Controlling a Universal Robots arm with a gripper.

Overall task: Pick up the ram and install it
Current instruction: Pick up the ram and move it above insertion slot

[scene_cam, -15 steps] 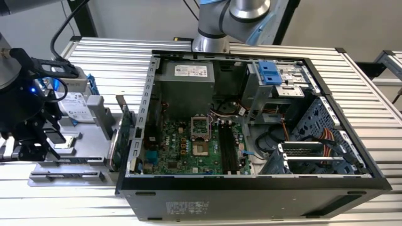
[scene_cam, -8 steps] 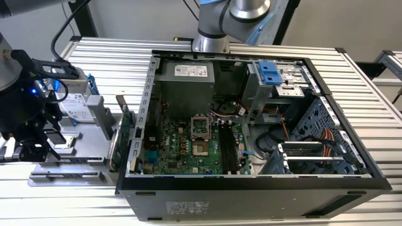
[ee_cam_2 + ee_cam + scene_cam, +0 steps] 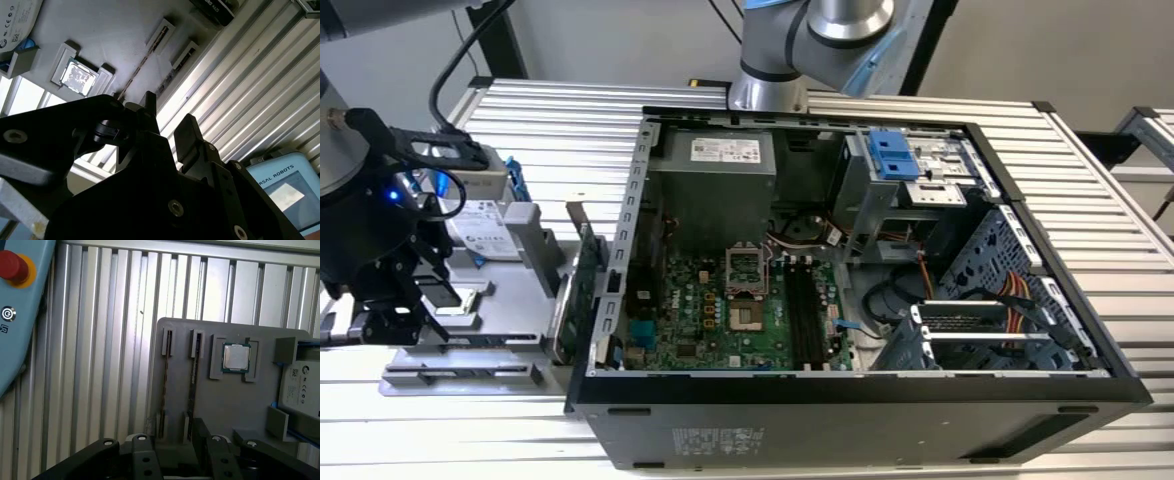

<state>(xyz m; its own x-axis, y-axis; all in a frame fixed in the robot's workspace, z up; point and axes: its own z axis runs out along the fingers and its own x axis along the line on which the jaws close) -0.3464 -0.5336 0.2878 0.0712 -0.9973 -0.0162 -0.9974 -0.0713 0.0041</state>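
The long, thin ram stick (image 3: 192,385) is held on edge in a slot of the flat grey plastic tray (image 3: 235,405), beside a square silver processor chip (image 3: 235,358). Over the tray, the black gripper (image 3: 169,117) is spread apart, and nothing is gripped.

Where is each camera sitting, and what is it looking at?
Exterior view: off the arm, above, looking down on the open computer case and grey tray; the arm and end effector show.
First wrist view: on the wrist, looking past the end effector at the tray.
Second wrist view: on the wrist too, past the end effector at the tray.
Both wrist views share the tray's processor chip.
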